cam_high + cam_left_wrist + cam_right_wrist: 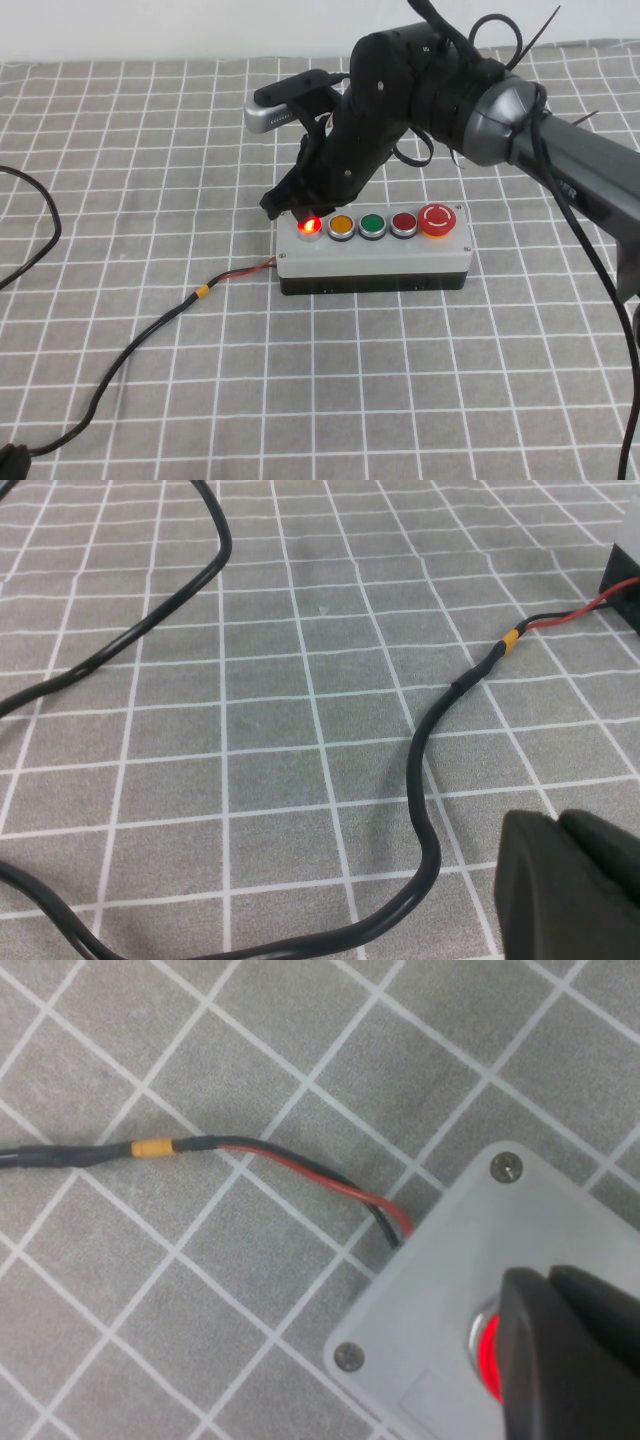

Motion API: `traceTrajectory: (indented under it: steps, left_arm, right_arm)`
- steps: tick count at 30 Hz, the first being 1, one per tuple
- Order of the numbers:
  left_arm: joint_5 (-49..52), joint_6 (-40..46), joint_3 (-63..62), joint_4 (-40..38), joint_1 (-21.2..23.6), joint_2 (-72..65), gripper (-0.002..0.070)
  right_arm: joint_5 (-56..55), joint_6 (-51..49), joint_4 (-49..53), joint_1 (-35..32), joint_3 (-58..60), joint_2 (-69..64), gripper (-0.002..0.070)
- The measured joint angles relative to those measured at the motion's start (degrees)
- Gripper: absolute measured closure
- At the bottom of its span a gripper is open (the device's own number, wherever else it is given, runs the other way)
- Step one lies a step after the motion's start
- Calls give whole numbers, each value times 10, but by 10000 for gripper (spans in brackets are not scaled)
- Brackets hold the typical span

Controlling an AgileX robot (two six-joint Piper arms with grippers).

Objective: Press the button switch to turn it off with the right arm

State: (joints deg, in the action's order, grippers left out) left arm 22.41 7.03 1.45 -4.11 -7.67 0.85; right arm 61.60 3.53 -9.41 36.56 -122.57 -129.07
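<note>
Left of the grey box (372, 262), the left claw (575, 880) hovers above the black cable (425, 780); it is closed. The lit button switch (309, 226) sits at the box's left end, the right claw (290, 205) closed, touching it.

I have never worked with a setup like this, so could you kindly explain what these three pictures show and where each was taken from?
This is a two-armed table robot. The high view looks down from its own side; the other two come from cameras on its wrists. On the checked cloth lies a grey box with five buttons in a row, fed by a black cable. The right arm reaches over the box, and the right hand, fingers shut and holding nothing, is at the lit button switch at the box's left end. Its wrist camera shows the red glow beside the fingers. The left hand shows only in its own wrist view, above the cloth near the cable.
</note>
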Motion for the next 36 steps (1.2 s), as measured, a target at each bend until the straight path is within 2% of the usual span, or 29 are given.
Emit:
traceTrajectory:
  steps: [7, 16, 26, 31, 36]
  left_arm:
    - [0, 0, 0, 0, 0, 0, 678]
    - [0, 0, 0, 0, 0, 0, 678]
    - [0, 0, 0, 0, 0, 0, 678]
    - [0, 0, 0, 0, 0, 0, 678]
    - [0, 0, 0, 0, 0, 0, 678]
  right_arm:
    - [8, 0, 14, 0, 9, 45, 693]
    - [90, 12, 36, 0, 10, 174, 693]
    - [105, 24, 36, 0, 21, 330, 693]
    - [106, 21, 37, 0, 94, 415, 693]
    - [99, 6, 39, 0, 246, 522, 693]
